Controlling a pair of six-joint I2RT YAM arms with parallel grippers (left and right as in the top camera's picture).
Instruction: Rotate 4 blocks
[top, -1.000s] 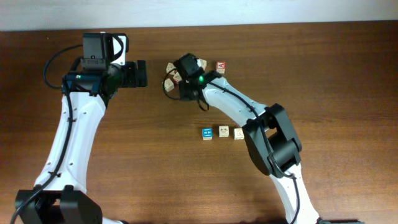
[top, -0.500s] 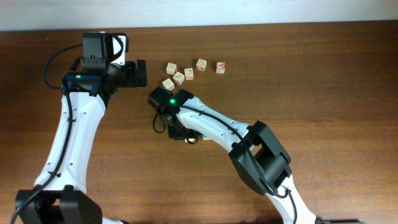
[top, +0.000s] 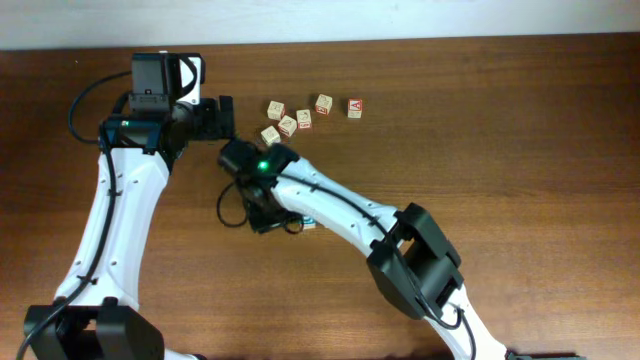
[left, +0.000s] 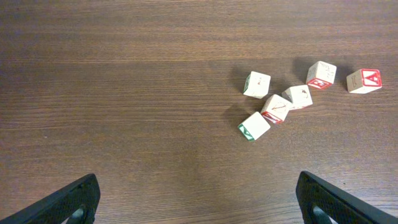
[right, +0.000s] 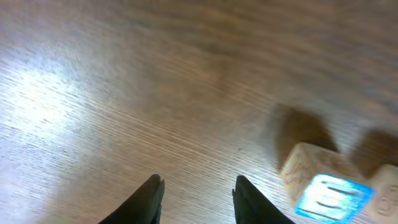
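In the right wrist view a wooden block with a bright blue face (right: 326, 186) lies on the table, right of my right gripper (right: 199, 191). A second block (right: 389, 186) shows at the frame's edge beside it. The right gripper's jaws stand apart over bare wood with nothing between them. From overhead, only a corner of the blue block (top: 309, 222) peeks out from under the right arm, next to the right gripper (top: 266, 216); the other blocks are hidden beneath that arm. My left gripper (top: 226, 118) (left: 200, 202) is wide open and empty over bare table.
A loose group of several cream cubes with reddish edging (top: 287, 125) (left: 276, 107) lies at the back. A red-faced cube (top: 355, 107) (left: 364, 80) sits at its right end. The table's far edge runs along a white wall (top: 400, 20).
The right arm has swung from the back cluster of cubes to the front left and now covers the row of blocks. Its jaws have spread a little. The left arm has not moved.
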